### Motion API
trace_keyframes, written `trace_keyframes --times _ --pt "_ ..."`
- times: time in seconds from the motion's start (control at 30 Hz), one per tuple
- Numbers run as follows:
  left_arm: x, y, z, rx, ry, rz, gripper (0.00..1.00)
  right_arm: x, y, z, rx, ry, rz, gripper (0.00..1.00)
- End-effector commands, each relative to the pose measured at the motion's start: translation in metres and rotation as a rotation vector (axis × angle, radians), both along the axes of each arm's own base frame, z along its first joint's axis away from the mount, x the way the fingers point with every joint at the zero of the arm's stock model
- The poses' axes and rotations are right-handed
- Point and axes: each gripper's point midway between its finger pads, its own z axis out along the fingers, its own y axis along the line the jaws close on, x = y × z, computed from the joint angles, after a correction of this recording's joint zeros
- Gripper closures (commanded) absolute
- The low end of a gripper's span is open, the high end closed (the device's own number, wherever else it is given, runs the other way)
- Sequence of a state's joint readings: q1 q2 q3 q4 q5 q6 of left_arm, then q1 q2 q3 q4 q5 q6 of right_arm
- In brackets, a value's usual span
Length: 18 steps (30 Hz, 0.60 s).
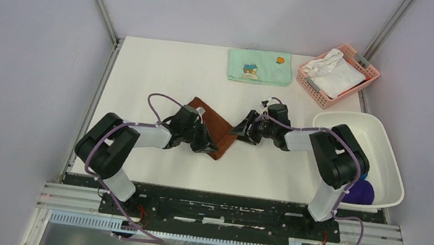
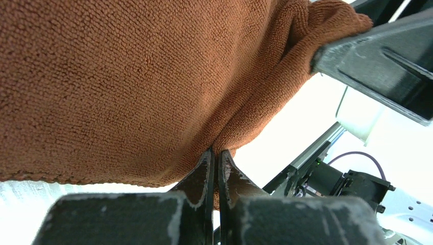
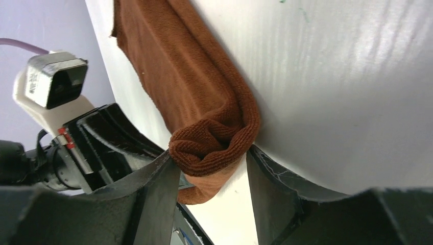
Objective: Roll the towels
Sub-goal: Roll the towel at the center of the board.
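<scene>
The rust-brown towel (image 1: 211,124) lies folded at the table's middle, its right end bunched into a short roll (image 3: 214,143). My left gripper (image 1: 204,145) is shut on the towel's near edge (image 2: 127,76), the cloth pinched between its tips (image 2: 216,152). My right gripper (image 1: 240,130) sits at the rolled end, open, one finger on each side of the roll (image 3: 210,158) and both tips touching it. A dark purple towel (image 1: 359,191) lies in the white tub, with a sliver of blue cloth (image 1: 363,176) above it, mostly hidden by my right arm.
The white tub (image 1: 386,149) stands at the right edge. A pink basket (image 1: 320,98) with a white cloth (image 1: 333,71) is at the back right. A pale green cartoon-print towel (image 1: 259,66) lies flat at the back centre.
</scene>
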<state>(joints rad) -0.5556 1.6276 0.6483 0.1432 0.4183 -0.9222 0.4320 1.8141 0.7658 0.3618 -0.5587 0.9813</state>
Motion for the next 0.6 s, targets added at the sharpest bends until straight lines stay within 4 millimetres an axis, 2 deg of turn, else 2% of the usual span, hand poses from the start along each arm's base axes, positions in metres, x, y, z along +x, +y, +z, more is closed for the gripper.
trace_keyframes --times 0.0,0.23,0.4,0.57 --pt "0.01 0.005 0.001 0.043 -0.05 -0.003 0.97 0.004 0.0 -0.013 -0.017 0.0 -0.022 0.43" --pt "0.008 0.012 -0.003 0.086 -0.05 0.001 0.94 -0.01 -0.023 -0.046 -0.192 0.114 -0.059 0.52" --pt "0.005 0.025 -0.005 0.152 -0.058 0.011 0.89 -0.02 -0.041 -0.049 -0.352 0.15 -0.064 0.63" --pt "0.007 0.031 0.011 0.222 -0.137 0.006 0.74 -0.024 -0.049 -0.044 -0.498 0.169 -0.068 0.72"
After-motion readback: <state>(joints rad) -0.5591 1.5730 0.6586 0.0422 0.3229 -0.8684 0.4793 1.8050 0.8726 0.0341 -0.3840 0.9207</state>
